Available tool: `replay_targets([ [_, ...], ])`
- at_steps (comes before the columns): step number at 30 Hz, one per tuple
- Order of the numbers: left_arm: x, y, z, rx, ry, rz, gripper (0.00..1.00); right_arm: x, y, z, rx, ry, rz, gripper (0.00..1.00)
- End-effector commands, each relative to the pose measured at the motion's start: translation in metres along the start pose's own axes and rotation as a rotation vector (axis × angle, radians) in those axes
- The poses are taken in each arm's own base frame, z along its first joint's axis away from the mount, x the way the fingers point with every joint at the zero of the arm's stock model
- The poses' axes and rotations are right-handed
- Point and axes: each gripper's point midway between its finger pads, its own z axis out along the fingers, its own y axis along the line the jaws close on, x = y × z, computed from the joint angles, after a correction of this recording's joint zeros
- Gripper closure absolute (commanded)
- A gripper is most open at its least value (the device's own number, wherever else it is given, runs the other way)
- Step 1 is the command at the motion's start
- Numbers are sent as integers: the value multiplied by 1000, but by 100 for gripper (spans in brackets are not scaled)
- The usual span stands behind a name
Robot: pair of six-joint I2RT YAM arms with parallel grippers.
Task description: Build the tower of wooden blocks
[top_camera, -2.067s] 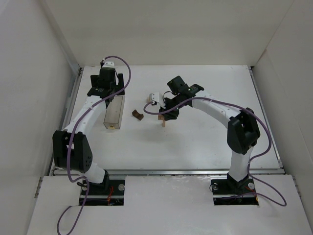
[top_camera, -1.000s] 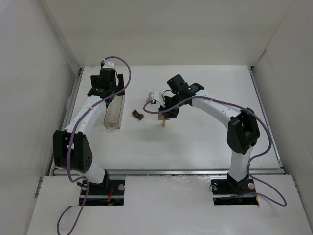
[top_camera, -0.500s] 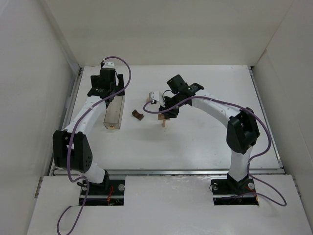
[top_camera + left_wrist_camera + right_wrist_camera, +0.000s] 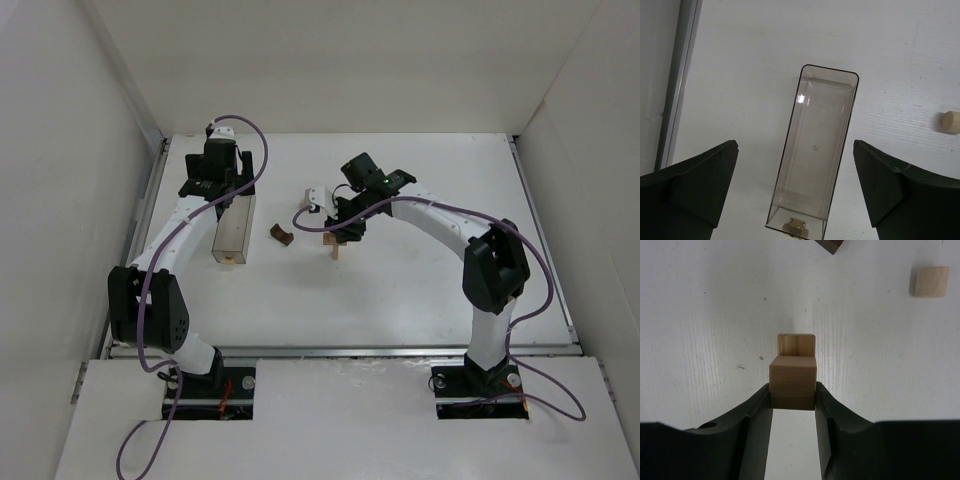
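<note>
The right gripper is closed tight on a pale tan block. Just beyond its fingertips stands the tan post of the wood block tower; whether the block touches it, I cannot tell. The arm has barely shifted over the last two seconds, so it is probably settling the block into place and has not let go. Farther ahead, the dark brown arch block and a small pale piece lie loose. The left gripper hangs wide open over the clear plastic box.

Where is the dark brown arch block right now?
In the top view, the dark brown block lies apart, between the clear box and the pale block gripped by the right fingers.
</note>
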Motion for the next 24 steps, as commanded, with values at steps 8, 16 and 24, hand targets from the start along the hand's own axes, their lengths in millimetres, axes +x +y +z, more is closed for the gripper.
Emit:
replay_targets([
  [8, -8, 3, -1, -11, -35, -15, 0, -1, -6, -3, 17, -5, -19, 72],
  [16, -8, 3, -1, -11, -35, -15, 0, -1, -6, -3, 17, -5, -19, 68],
  [24, -6, 3, 0, -11, -35, -15, 0, -1, -6, -3, 17, -5, -19, 66],
])
